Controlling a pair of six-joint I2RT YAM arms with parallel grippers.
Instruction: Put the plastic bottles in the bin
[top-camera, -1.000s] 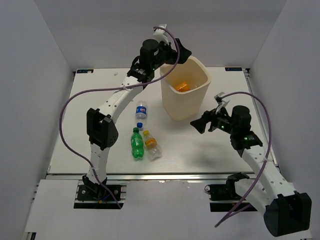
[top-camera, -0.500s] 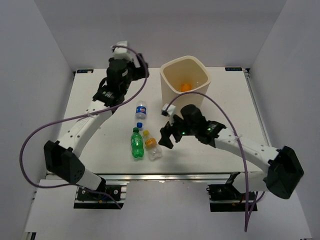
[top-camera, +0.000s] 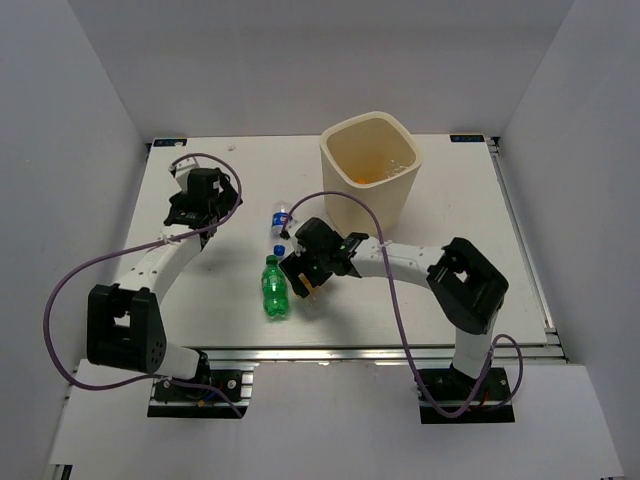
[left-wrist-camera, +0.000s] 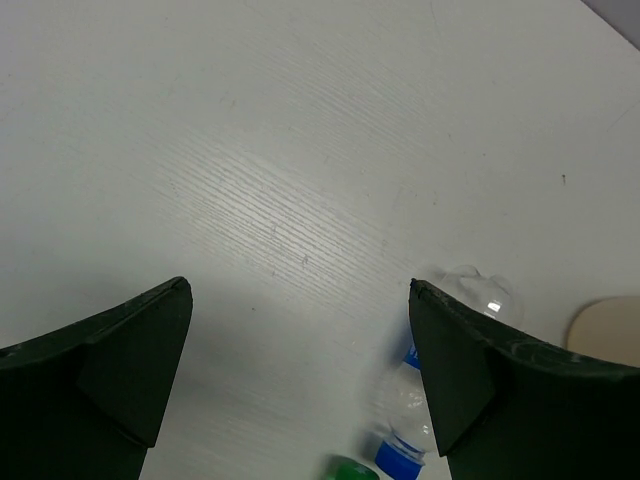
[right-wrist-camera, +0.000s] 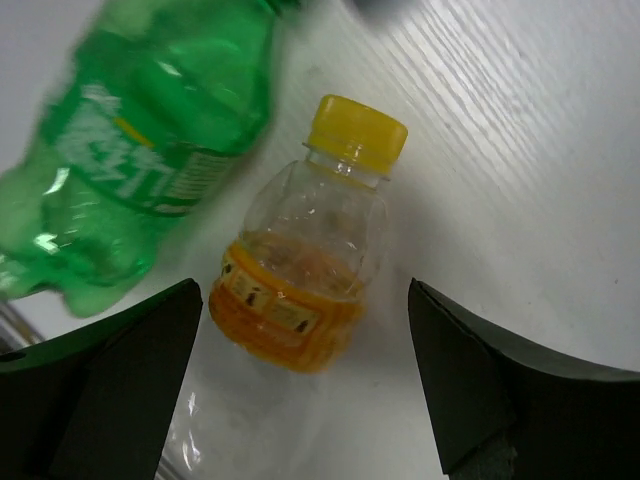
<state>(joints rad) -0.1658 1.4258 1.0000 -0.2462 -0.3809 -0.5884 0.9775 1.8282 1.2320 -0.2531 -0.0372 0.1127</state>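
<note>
Overhead view: the cream bin stands upright toward the far side of the white worktop, with a small orange shape inside it, too small to make out. The left tool hangs over bare worktop left of the bin, well apart from it. Between them a clear bottle with a blue label lies on its side, blue cap toward the near edge. The green bottle lies nearer the front, just beside the right tool, which is low over the worktop in front of the bin.

Left wrist view: the left tool's two dark fingers are spread wide with only bare worktop between them. The clear bottle lies near the right finger, and a sliver of green shows at the bottom edge.

Right wrist view: the right tool's fingers stand wide apart on either side of the yellow-capped bottle, which lies on the worktop with its orange label nearest the tool. The fingers are not touching it. The green bottle lies just beside it on the left.
</note>
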